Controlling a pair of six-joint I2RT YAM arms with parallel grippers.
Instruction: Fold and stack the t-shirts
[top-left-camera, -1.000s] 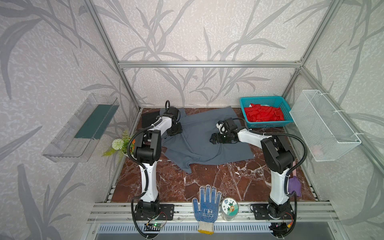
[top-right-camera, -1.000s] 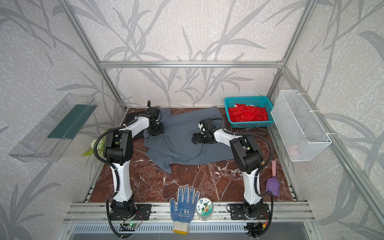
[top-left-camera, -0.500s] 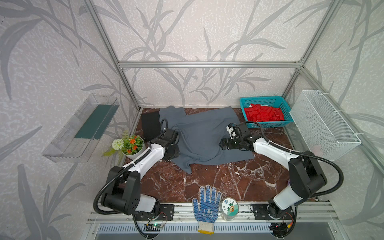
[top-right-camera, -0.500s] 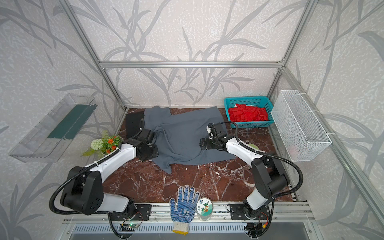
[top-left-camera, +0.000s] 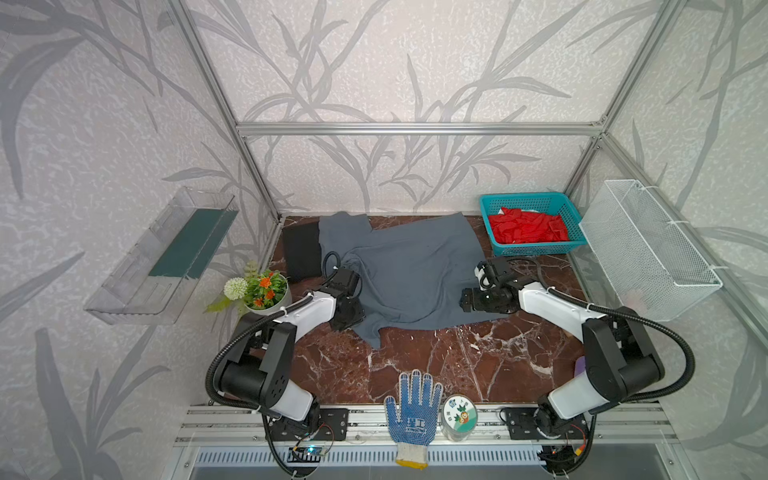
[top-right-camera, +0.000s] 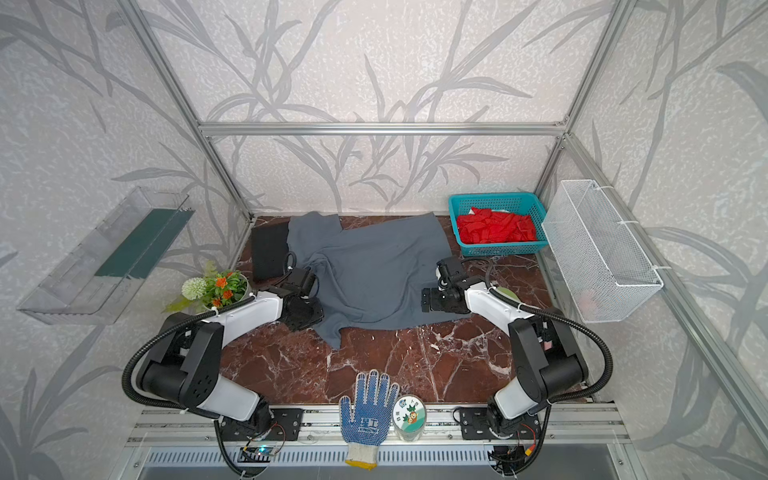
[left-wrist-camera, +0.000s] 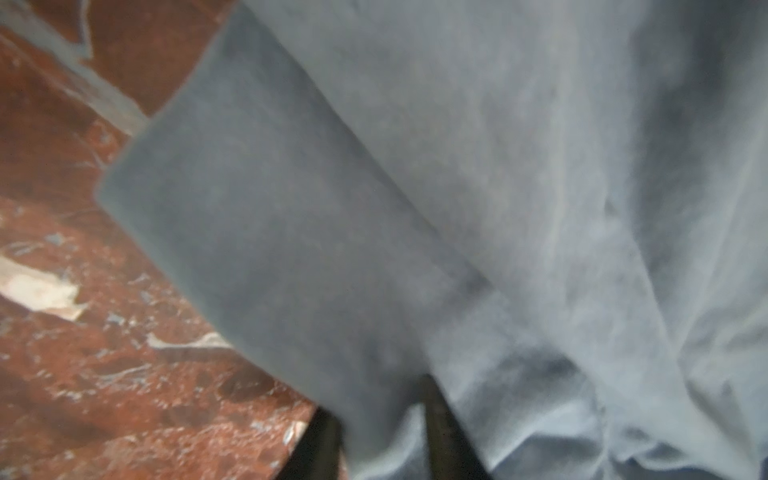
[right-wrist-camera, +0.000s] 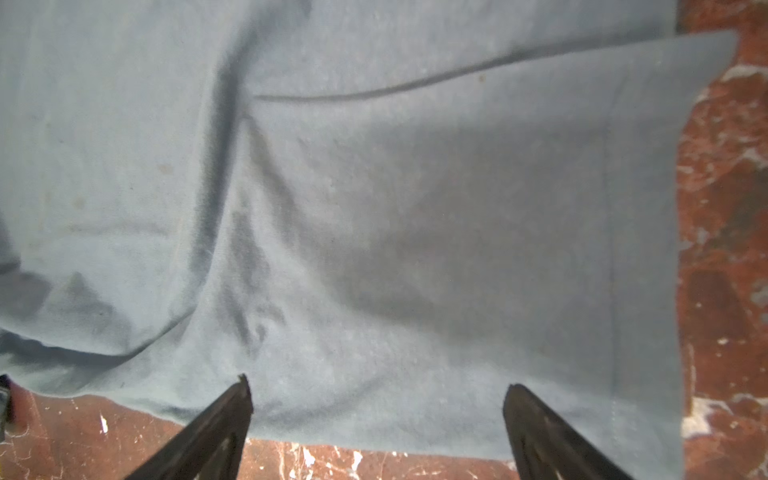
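The slate grey t-shirt (top-left-camera: 409, 270) (top-right-camera: 374, 270) lies spread and wrinkled across the back half of the marble table. The black t-shirt (top-left-camera: 301, 253) (top-right-camera: 269, 251) lies folded at the back left, its right edge under the grey one. My left gripper (top-left-camera: 356, 320) (top-right-camera: 311, 318) sits low at the grey shirt's left front edge. In the left wrist view its fingers (left-wrist-camera: 436, 419) stand close together with a fold of the grey cloth (left-wrist-camera: 374, 208) pinched between them. My right gripper (top-left-camera: 463, 301) (top-right-camera: 424, 301) (right-wrist-camera: 378, 399) is open, its fingers apart over the shirt's front edge near the right corner.
A teal basket (top-left-camera: 523, 198) of red cloth stands at the back right. A white wire basket (top-left-camera: 648, 253) hangs on the right wall and a clear shelf (top-left-camera: 166, 257) on the left wall. A flower pot (top-left-camera: 266, 291) is beside my left arm. A dotted glove (top-left-camera: 413, 411) and a round tin (top-left-camera: 459, 415) lie on the front rail.
Both arms have drawn back from the rear of the shirt towards the front. The left jaws have narrowed onto the shirt's left edge. The right jaws have stayed wide.
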